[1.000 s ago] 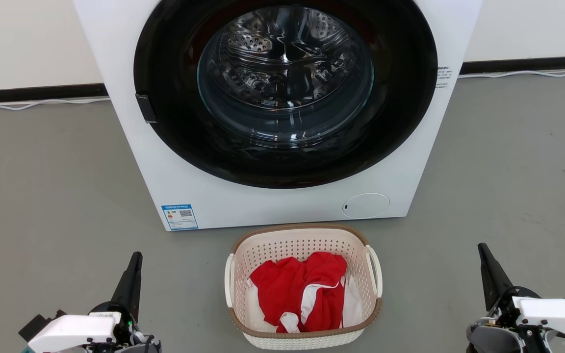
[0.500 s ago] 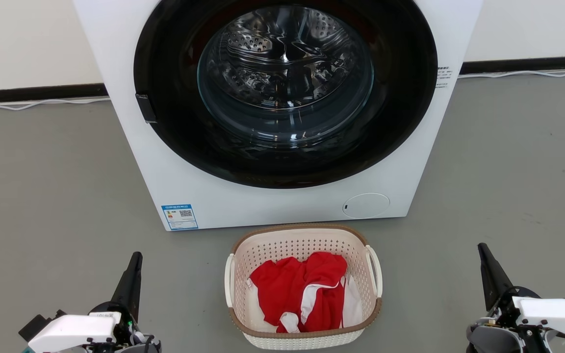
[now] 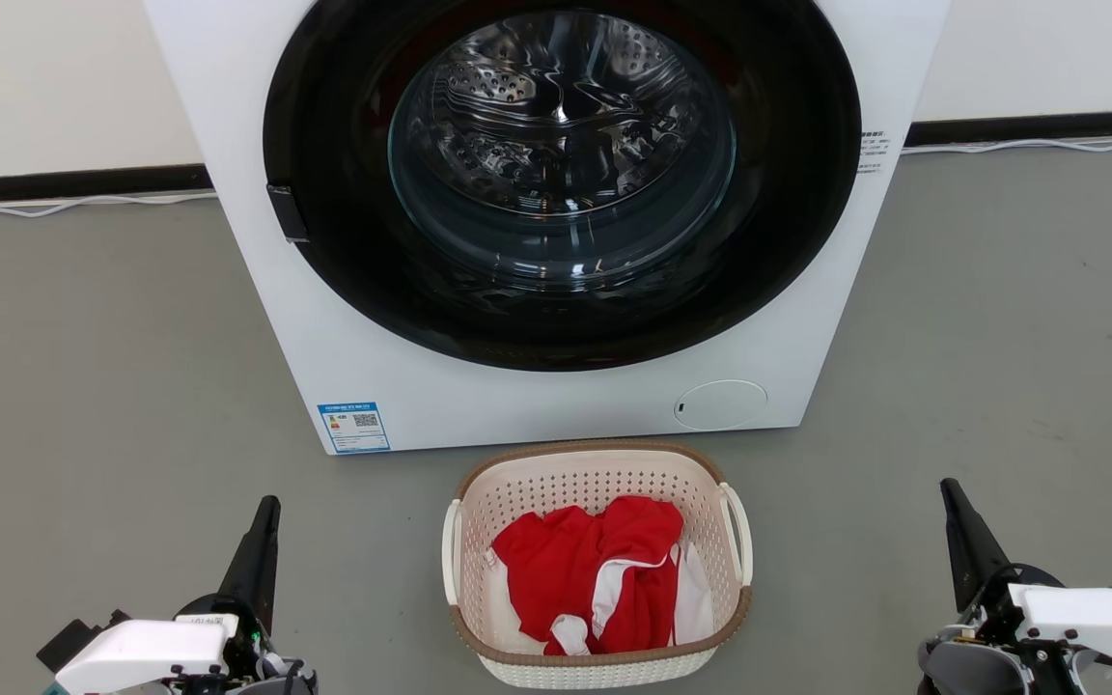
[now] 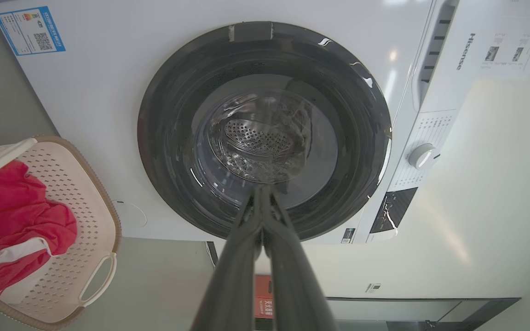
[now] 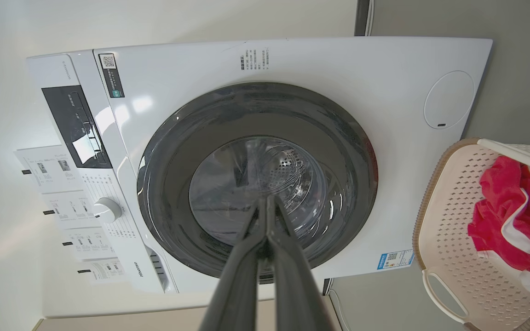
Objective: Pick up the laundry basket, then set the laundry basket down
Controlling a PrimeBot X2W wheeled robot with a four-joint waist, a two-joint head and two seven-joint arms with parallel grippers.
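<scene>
Nothing has moved on my feed since 1 second back. Head view: the laundry basket (image 3: 575,483) sits on the grey floor (image 3: 83,386) just in front of the washing machine (image 3: 537,410), with a red-and-white garment (image 3: 585,569) inside it. My left gripper (image 3: 269,504) and right gripper (image 3: 949,486) flank it, well apart from it, both pinched together and empty. Left wrist view: the 2 fingers meet before the round door (image 4: 177,115), with the basket at the lower left. Right wrist view: the fingers are together too, with the basket at the right edge.
</scene>
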